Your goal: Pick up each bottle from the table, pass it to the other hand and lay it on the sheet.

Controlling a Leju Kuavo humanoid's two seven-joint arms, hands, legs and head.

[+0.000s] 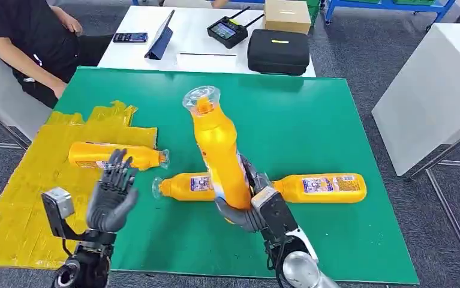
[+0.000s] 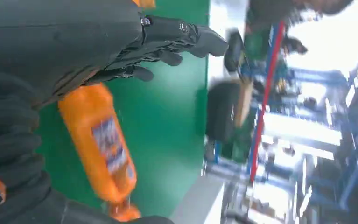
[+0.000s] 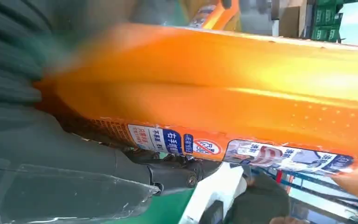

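Note:
My right hand (image 1: 248, 201) grips an orange bottle (image 1: 218, 150) near its base and holds it upright above the green table (image 1: 311, 120), clear cap up. That same bottle (image 3: 242, 88) runs across the right wrist view, label showing, with dark fingers (image 3: 177, 172) under it. My left hand (image 1: 112, 195) is raised, open, fingers spread, palm toward the held bottle. One bottle (image 1: 116, 155) lies on the yellow sheet (image 1: 29, 186). Two more lie on the table: one (image 1: 182, 186) behind the held bottle, one (image 1: 323, 187) to the right. The left wrist view shows spread fingers (image 2: 167, 39) and a blurred bottle (image 2: 102, 149).
A person (image 1: 32, 45) sits at the far left beside the table corner. Behind the green table a white table (image 1: 155, 60) carries a black case (image 1: 278, 51), a controller (image 1: 227, 31), a tablet (image 1: 160, 36), a phone (image 1: 130, 37) and a cardboard box (image 1: 286, 15). A white cabinet (image 1: 437, 90) stands on the right.

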